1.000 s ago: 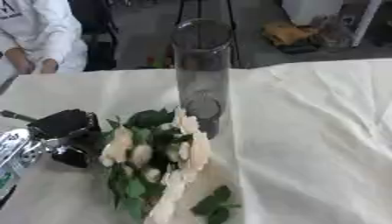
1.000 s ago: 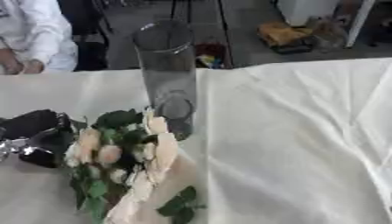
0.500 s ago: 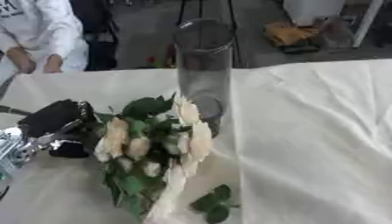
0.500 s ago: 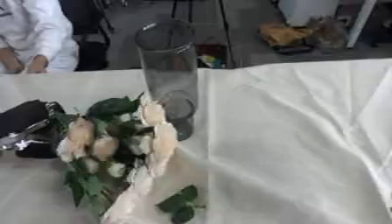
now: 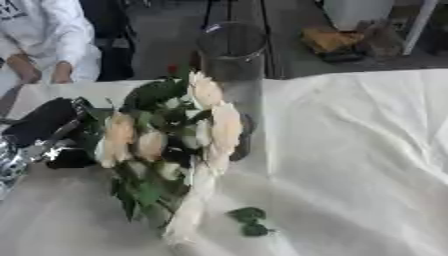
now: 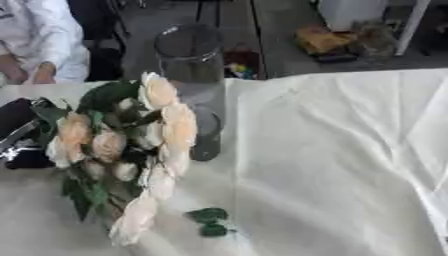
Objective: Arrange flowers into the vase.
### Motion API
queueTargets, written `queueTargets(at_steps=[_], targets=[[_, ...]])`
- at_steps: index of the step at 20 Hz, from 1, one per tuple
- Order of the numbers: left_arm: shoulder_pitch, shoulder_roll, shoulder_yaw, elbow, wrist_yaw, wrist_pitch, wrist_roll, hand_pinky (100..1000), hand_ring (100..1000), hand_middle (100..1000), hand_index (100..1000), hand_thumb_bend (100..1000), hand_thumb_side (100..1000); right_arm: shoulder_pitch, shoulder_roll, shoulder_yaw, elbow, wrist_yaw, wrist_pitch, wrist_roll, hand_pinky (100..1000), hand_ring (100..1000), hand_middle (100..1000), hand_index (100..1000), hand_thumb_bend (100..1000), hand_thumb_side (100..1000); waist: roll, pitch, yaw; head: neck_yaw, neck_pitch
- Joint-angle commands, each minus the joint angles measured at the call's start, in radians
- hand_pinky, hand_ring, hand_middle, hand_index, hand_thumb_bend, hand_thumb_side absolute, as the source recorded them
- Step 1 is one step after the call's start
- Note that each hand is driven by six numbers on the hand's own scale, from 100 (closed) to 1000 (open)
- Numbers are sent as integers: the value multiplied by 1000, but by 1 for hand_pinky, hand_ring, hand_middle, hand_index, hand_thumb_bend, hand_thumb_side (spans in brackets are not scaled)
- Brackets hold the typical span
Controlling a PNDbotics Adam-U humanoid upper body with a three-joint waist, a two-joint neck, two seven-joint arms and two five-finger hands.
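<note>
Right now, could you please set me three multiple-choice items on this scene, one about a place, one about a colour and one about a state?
1. Where is the bouquet relative to the glass vase?
A. inside it
B. in front of it and to its left
C. far off to its right

2. What colour are the blooms?
A. cream to pale peach
B. deep red
C. blue

3. What is the state of the vase?
A. lying on its side
B. full of flowers
C. upright and holding no flowers

Answers:
1 B: the blooms overlap the vase's lower left side, with the left hand beside them.
2 A: the roses are pale, set among green leaves.
3 C: it stands upright on the white tablecloth, and its clear wall shows no stems inside.
</note>
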Motion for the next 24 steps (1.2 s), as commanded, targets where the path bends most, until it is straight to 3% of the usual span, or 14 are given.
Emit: queueTargets(at_steps=[1,5,14,16,17,21,22,24], targets=[[-7,49,48,-77,74,55,22,100,100,100,100,100,426,-6,-9,-11,-18,-4,1,-5,711,595,503,804,100,923,0,-28,3,-4,-10],[-4,60,67,-136,161,114,18,100,100,100,100,115,438,-5,-9,-10,-18,-5,1,-7,711,595,503,805,100,922,1,-28,8,-4,-11],[-17,60,107,-198,228,192,22,100,100,100,100,147,428,-3,-10,-10,-18,-10,2,-10,713,596,502,805,100,920,3,-31,10,-4,-9],[-16,62,103,-197,242,196,-14,100,100,100,100,187,475,-4,-9,-10,-18,-12,3,-10,713,596,501,805,100,920,6,-31,10,-2,-7],[-15,64,98,-194,242,194,-47,100,100,100,100,230,562,-4,-9,-10,-18,-14,3,-11,714,596,501,806,100,919,7,-30,10,-1,-7],[-15,62,101,-188,219,187,-121,100,100,100,100,204,587,-5,-9,-10,-18,-17,5,-14,714,596,501,806,100,920,7,-29,10,1,-8],[-15,61,101,-188,216,186,-126,100,100,100,100,100,644,-5,-9,-11,-18,-17,5,-14,714,597,501,806,100,917,8,-28,9,2,-9],[-18,56,100,-188,206,182,-125,100,100,100,100,100,647,-5,-10,-12,-18,-18,5,-16,714,598,502,807,100,917,9,-28,4,6,-10]])
